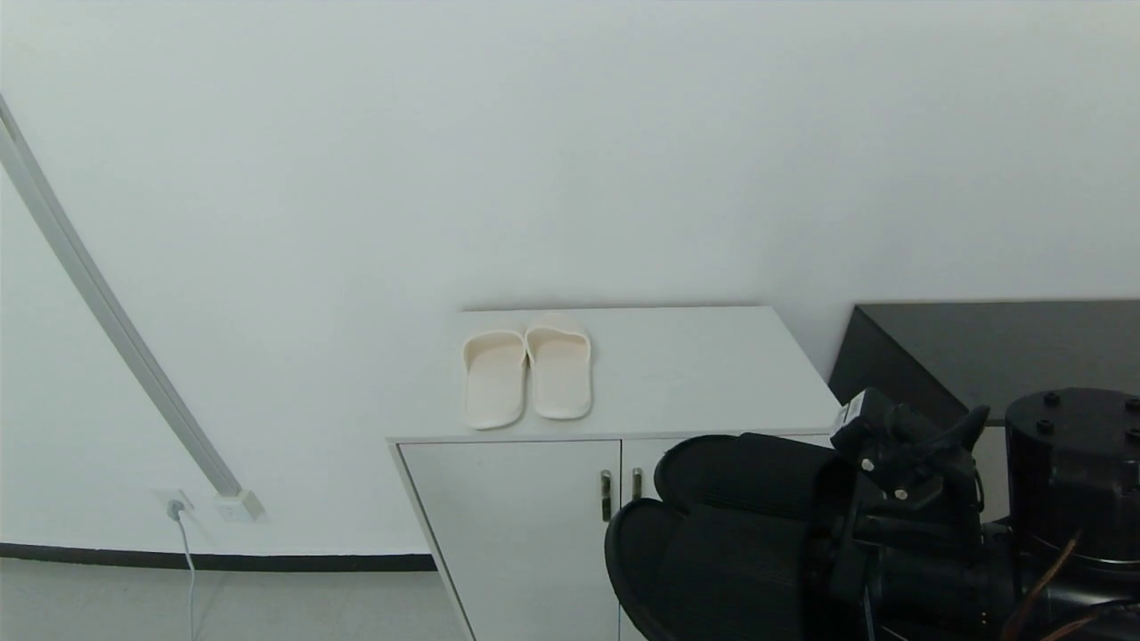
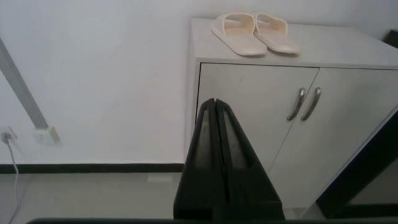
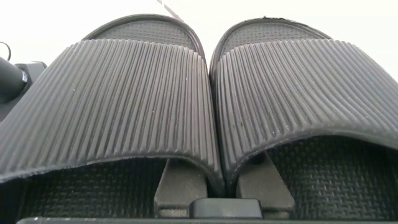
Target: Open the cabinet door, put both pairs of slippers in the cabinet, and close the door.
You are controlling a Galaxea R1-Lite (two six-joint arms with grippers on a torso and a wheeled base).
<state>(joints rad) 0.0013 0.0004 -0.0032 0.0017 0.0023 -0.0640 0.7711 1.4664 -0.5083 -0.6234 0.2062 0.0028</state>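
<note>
While the head view caught the black slippers (image 1: 730, 525) carried low on the robot's right, in front of the white cabinet (image 1: 704, 365), it hid the grip on them. The right wrist view showed it. The right gripper (image 3: 217, 186) had one finger (image 3: 180, 186) inside each slipper, under the ribbed strap, and the two touching inner sides were pinched between the fingers, so the pair was held side by side.

The left wrist view looked along the left gripper (image 2: 215, 106), whose fingers were pressed flat together with nothing between them. It pointed toward the cabinet front, well apart from it.

Both doors (image 1: 517, 525) were closed, with their two metal handles (image 1: 621, 490) side by side at the middle seam. The cream slippers (image 1: 527, 374) lay as a pair on the cabinet top, near its left end, soles down and touching each other. The left wrist view showed them from a lower angle.

A wall socket (image 1: 174, 507) with a cable sat low on the wall left of the cabinet. A dark tabletop (image 1: 997, 343) stood to the cabinet's right.
</note>
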